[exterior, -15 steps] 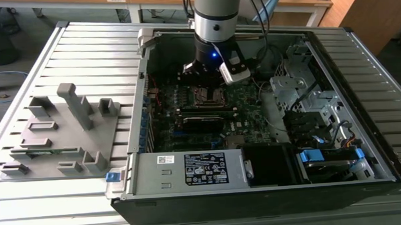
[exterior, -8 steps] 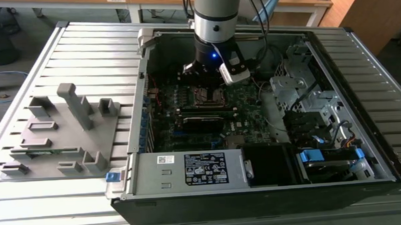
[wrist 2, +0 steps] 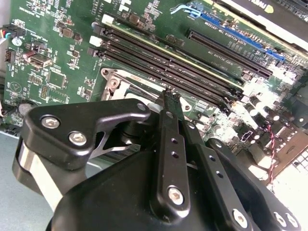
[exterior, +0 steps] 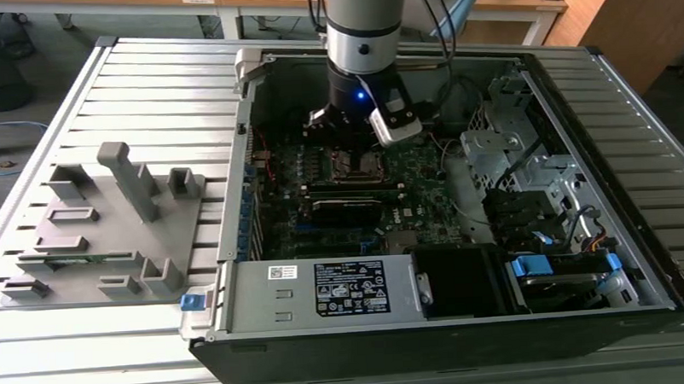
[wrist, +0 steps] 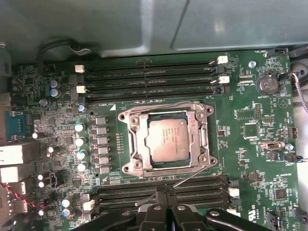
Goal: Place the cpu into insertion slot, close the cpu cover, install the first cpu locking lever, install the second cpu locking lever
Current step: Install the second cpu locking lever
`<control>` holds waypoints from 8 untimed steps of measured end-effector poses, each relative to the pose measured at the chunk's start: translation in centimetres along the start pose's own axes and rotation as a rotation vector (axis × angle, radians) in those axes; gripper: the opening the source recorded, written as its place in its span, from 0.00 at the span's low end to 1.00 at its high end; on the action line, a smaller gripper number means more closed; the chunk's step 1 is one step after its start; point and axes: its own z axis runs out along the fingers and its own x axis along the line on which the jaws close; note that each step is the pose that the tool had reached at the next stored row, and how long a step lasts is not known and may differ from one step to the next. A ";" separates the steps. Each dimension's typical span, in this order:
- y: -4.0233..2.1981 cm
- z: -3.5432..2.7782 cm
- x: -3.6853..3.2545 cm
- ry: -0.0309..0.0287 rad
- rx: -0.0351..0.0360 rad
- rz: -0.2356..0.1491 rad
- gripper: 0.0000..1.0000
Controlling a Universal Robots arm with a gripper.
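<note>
In the first wrist view the cpu (wrist: 167,142) lies flat in the insertion slot (wrist: 126,117), its dull metal top showing through the square window of the cpu cover (wrist: 138,144), which is folded down over the socket. One thin locking lever (wrist: 163,106) runs along the socket edge facing the far bank of memory slots (wrist: 149,79). The other lever (wrist: 188,176) stands out at a slant from the socket's near corner towards the near bank of memory slots (wrist: 163,190), so it looks not latched.

The tool (wrist: 164,195) sits just beside the socket, over the near memory slots, with its two black fingers (wrist: 155,211) pressed together at the tips; it is closed and I can see nothing held between them. The slanted lever's free end lies close to those tips, though I cannot tell whether they touch. The cpu itself is apart from the tool, on the other side of the socket rim.

In the second wrist view the tool (wrist 2: 169,96) comes down with its tips at the edge of the silver socket frame (wrist 2: 113,79), next to the long black memory slots (wrist 2: 168,65).

In the exterior view the arm (exterior: 362,38) reaches down into an open computer case (exterior: 612,106) lying on a slatted metal counter (exterior: 156,79), with the tool (exterior: 346,128) above the socket (exterior: 355,164). A grey fixture (exterior: 104,226) rests on the counter at the exterior view's left.
</note>
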 end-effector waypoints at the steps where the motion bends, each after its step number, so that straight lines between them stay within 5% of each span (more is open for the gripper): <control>1: -0.01 0.03 0.06 -0.0002 0.0001 0.000 0.10; 8: -0.03 0.23 0.26 -0.0009 0.0001 0.000 0.10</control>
